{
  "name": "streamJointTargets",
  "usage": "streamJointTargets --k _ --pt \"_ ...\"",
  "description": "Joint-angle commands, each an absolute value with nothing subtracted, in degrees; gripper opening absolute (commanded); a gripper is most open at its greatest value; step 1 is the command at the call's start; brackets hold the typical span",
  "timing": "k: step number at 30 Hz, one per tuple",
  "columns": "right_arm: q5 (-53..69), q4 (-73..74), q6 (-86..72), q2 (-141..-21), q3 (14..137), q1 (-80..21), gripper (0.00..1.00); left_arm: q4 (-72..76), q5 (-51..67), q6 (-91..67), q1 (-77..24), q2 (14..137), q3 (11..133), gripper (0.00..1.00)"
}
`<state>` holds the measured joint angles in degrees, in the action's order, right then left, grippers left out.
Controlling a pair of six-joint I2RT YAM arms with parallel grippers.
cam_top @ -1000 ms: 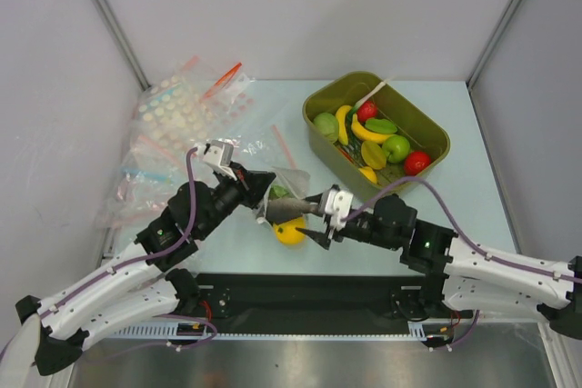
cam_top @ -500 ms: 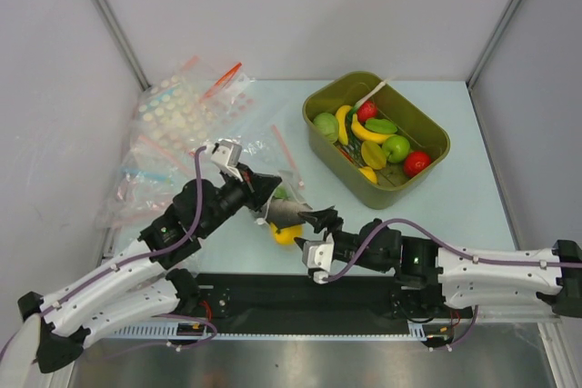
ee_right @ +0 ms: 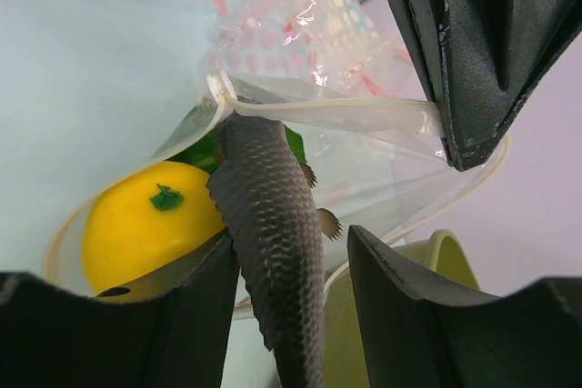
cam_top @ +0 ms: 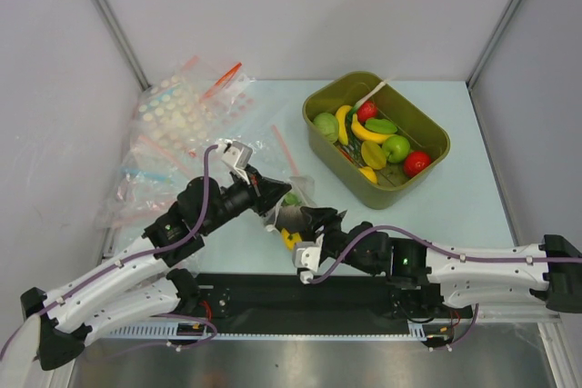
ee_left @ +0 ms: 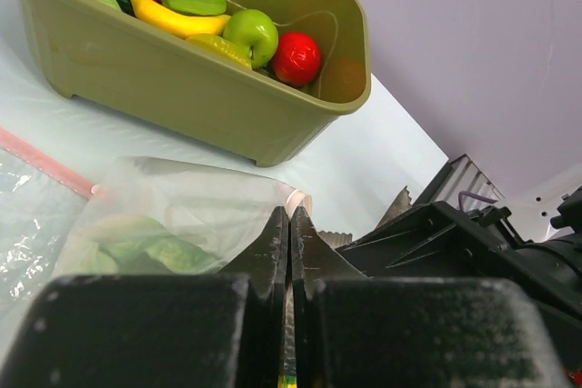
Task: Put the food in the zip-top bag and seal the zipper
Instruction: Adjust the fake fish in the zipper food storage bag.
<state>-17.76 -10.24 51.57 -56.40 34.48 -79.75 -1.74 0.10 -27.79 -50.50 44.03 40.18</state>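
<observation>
**Where the Cameras Look**

Top: high up, looking down on the whole table (cam_top: 473,211). Left wrist: well above the table, facing the green tub (ee_left: 182,88) (seen from above too). Right wrist: right up against the bag (ee_right: 364,165), shared by all three.

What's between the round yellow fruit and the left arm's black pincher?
A grey toy fish, poking through the zip-top bag's open rim, lies between the yellow fruit and the left gripper. The right wrist view shows it.
</observation>
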Motion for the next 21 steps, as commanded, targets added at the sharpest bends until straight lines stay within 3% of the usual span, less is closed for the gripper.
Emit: streamJointTargets --k 1,16,21 --pt "-18.90 -10.99 53.00 -55.64 34.89 -79.45 0.56 2.37 1.58 -26.72 -50.71 43.15 43.68 0.00" --pt "-20.12 2.11 51.15 -52.03 38.23 -79.54 0.56 0.44 0.18 -25.75 -50.71 42.89 44.56 0.00" --pt "-23.28 2.37 51.68 -51.06 38.06 -80.42 0.51 -1.04 -2.55 -25.31 -50.71 42.63 44.82 0.00"
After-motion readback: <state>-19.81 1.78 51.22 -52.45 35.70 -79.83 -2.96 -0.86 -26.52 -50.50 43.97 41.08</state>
